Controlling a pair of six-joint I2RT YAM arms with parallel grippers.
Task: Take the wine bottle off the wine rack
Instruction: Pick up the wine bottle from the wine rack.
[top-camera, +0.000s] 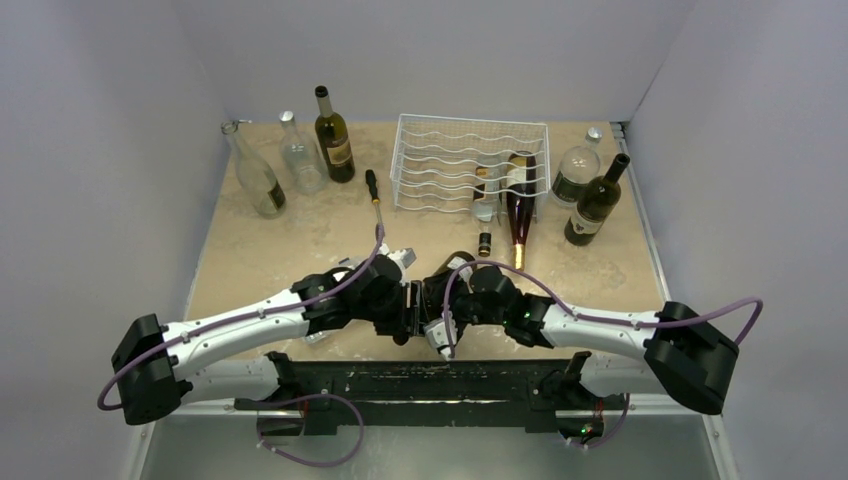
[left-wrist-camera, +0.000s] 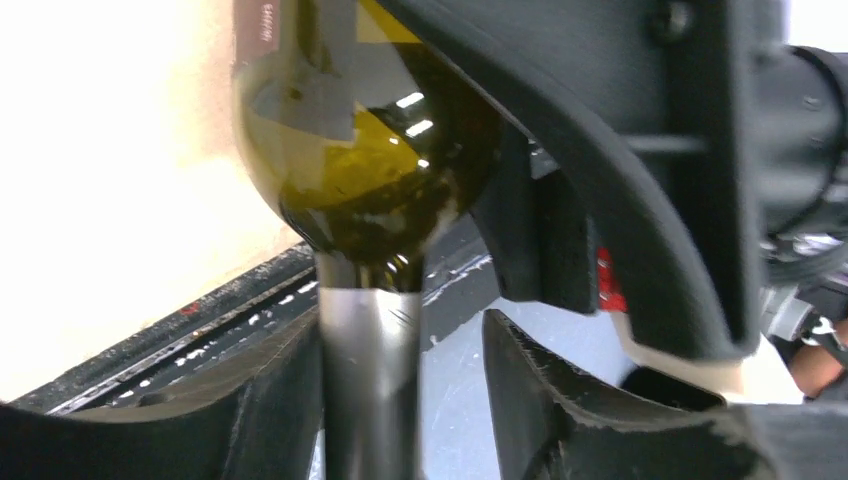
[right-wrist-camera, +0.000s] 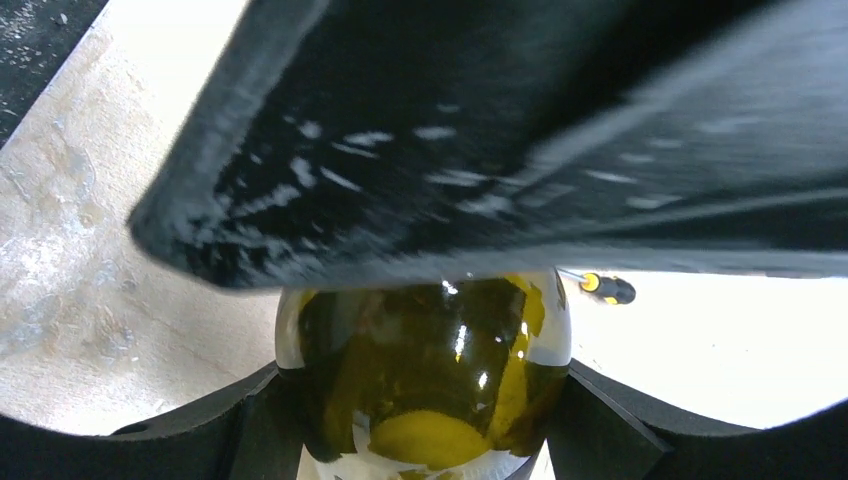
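Observation:
An olive-green wine bottle (top-camera: 457, 263) is off the white wire wine rack (top-camera: 470, 160), near the table's front edge between both arms. In the right wrist view my right gripper (right-wrist-camera: 425, 400) is shut on the bottle (right-wrist-camera: 430, 370), with a finger pressed against each side of its body. In the left wrist view the foil-covered neck (left-wrist-camera: 368, 370) stands between the fingers of my left gripper (left-wrist-camera: 400, 350). The neck lies against the left finger, with a clear gap to the right finger (left-wrist-camera: 520, 380), so this gripper is open. In the top view the arms hide most of the bottle.
A dark red bottle (top-camera: 519, 205) and a clear one (top-camera: 487, 190) lie in the rack. Three bottles (top-camera: 300, 155) stand at the back left and two (top-camera: 590, 195) at the back right. A screwdriver (top-camera: 375, 200) lies mid-table.

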